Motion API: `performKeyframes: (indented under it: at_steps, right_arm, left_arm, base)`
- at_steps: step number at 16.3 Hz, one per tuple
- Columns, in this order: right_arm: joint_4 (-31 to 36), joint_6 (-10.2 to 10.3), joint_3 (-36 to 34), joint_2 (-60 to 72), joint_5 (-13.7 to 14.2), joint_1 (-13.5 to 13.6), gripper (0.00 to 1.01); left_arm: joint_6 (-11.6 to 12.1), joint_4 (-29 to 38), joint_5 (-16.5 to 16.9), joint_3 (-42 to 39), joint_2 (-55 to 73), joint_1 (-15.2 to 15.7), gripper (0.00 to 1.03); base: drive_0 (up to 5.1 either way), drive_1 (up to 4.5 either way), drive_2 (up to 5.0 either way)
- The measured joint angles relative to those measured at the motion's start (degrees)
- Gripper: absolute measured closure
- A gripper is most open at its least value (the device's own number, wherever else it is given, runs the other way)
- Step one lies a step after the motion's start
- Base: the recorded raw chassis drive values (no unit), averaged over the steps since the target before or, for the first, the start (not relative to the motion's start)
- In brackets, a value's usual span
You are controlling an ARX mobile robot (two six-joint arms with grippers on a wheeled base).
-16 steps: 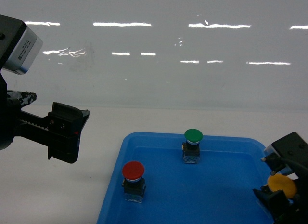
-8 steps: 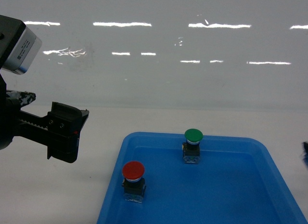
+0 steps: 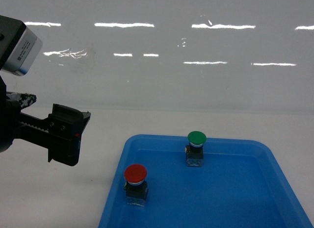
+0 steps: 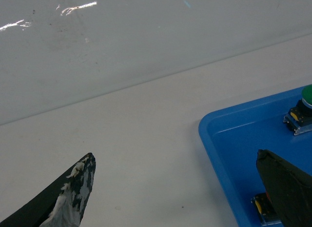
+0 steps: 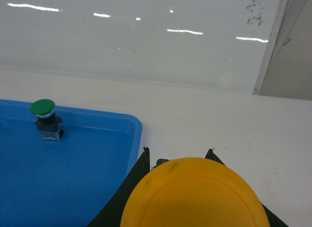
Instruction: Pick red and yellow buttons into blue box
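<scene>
Holding: our right gripper (image 5: 195, 188) pinches the yellow button (image 5: 195, 195); its yellow cap fills the bottom of the right wrist view, with black fingers (image 5: 119, 200) showing at both sides of it.
Right gripper place: it hangs over the white table (image 5: 204, 124), just past the near right corner of the shallow blue tray (image 5: 73, 173); we do not see this gripper in the head view.
Left gripper: our left gripper (image 4: 185, 193) is spread wide, fingertips (image 4: 78, 180) well apart, nothing between them but bare table.
Red button: the red button (image 3: 135, 183) stands upright in the tray, to the right of the left gripper and lower in the head view, near the tray's left wall.
Green button: the green button (image 3: 196, 147) stands upright near the tray's far wall, ahead and left of our right gripper.
Blue box: we cannot see it in any view.
</scene>
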Motion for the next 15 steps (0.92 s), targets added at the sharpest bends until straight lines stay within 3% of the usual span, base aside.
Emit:
performKeyframes:
  at_steps: [1,3,5,6,9,11,15]
  right_arm:
    - [-9.1,0.0,-0.2,-9.7,0.1,0.1,0.74]
    - [-23.5,-0.1,0.7,-24.9,-2.2,-3.4,0.74]
    - [-36.6,-2.0,2.5,-36.0,-4.7,-7.6,0.74]
    - [-40.3,-3.3,2.5,-38.7,-5.2,-7.7,0.74]
    - [-41.0,-5.7,2.5,-39.0,-5.7,-7.3,0.74]
    - [-41.0,-5.7,2.5,-39.0,-5.7,-7.3,0.74]
    - [-41.0,-5.7,2.5,-39.0,-5.7,-7.3,0.74]
  left_arm:
    - [0.0,0.0,0.0,0.0,0.0,0.0,0.05]
    - [0.0,0.0,0.0,0.0,0.0,0.0,0.05]
    - [0.0,0.0,0.0,0.0,0.0,0.0,0.05]
    - [0.0,0.0,0.0,0.0,0.0,0.0,0.05]
    - [0.0,0.0,0.0,0.0,0.0,0.0,0.05]
    - [-0.2,-2.4,0.8,0.5,0.0,-0.2,0.05]
    - [-4.3,-9.2,5.9,9.2,3.9,-1.4,0.05]
  base:
    - [0.0,0.00,0.0]
    - [0.0,0.00,0.0]
    - [0.0,0.00,0.0]
    - [0.0,0.00,0.0]
    - [0.0,0.00,0.0]
    - [0.0,0.00,0.0]
    - [0.0,0.00,0.0]
